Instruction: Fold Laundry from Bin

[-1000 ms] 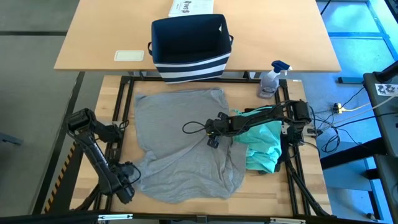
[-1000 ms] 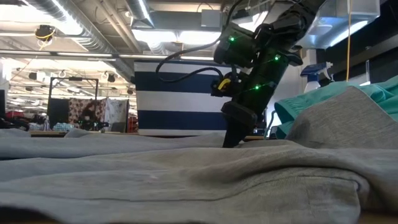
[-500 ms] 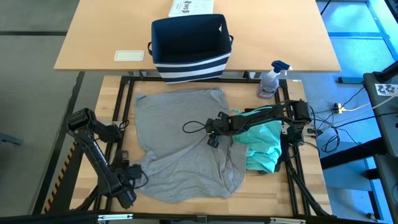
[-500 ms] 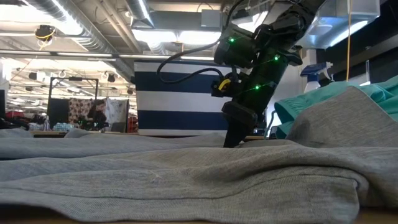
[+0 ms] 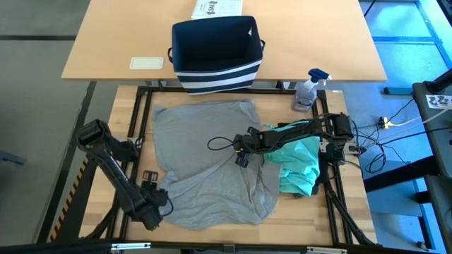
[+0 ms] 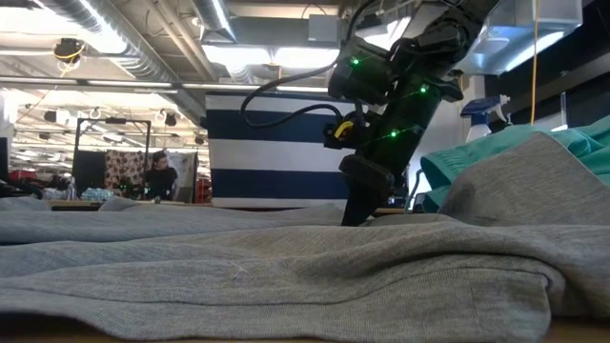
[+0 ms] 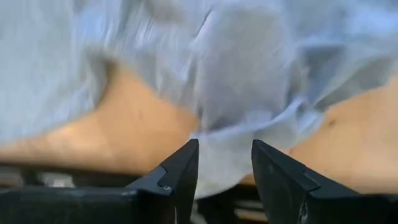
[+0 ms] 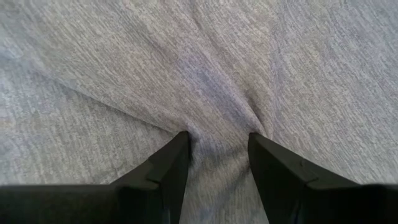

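Left wrist view blurred, teal piece (image 5: pixel 300 164) partly hidden under right arm, white box (image 5: pixel 216 8) cropped

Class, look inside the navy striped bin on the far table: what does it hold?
From above, the bin shows only its dark inner walls and floor, with no garment visible. Its near inside wall is hidden by the rim, so that strip cannot be checked.

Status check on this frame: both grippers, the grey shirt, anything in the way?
Left gripper open at grey shirt's near-left edge. Right gripper pressed into shirt's middle, fabric bunched between fingers. Teal piece crowds shirt's right side.
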Robot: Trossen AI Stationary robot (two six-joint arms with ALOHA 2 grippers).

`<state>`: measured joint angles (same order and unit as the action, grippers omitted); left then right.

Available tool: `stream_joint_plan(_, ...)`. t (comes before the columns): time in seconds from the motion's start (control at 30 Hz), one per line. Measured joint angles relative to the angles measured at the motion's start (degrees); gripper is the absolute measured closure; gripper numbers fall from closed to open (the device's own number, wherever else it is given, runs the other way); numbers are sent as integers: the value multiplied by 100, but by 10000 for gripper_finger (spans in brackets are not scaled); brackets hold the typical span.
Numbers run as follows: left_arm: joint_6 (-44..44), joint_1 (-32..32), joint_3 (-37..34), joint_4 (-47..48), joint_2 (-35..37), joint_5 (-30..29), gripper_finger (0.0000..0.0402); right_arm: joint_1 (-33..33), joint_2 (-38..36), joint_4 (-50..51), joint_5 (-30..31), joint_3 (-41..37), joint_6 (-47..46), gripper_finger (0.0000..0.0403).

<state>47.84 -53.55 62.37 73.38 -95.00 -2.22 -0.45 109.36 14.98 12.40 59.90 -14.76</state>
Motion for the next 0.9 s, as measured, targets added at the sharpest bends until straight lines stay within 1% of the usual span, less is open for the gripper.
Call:
stream_joint_plan(0.1,-422,91,-4,-225,129,-144,258,2,0,-55,0,0,4,233)
stream_joint_plan(0.2,-767,213,-4,-315,186,-153,258,2,2,-133,-7,0,6,233)
stream_joint_plan(0.33,-1291,332,-74,-351,186,141,258,2,2,-147,-12,0,8,233)
stream_joint_plan(0.43,-1659,434,-308,-500,186,524,258,2,2,-148,-12,0,11,233)
stream_joint_plan(0.57,-1882,562,-620,-672,186,1011,258,4,2,-150,-11,0,17,233)
stream_joint_plan(0.8,-2101,657,-686,-916,186,1096,258,4,2,-153,-9,0,50,233)
stream_joint_plan(0.9,-1987,651,-691,-1069,186,1381,260,4,2,-153,-9,0,50,233)
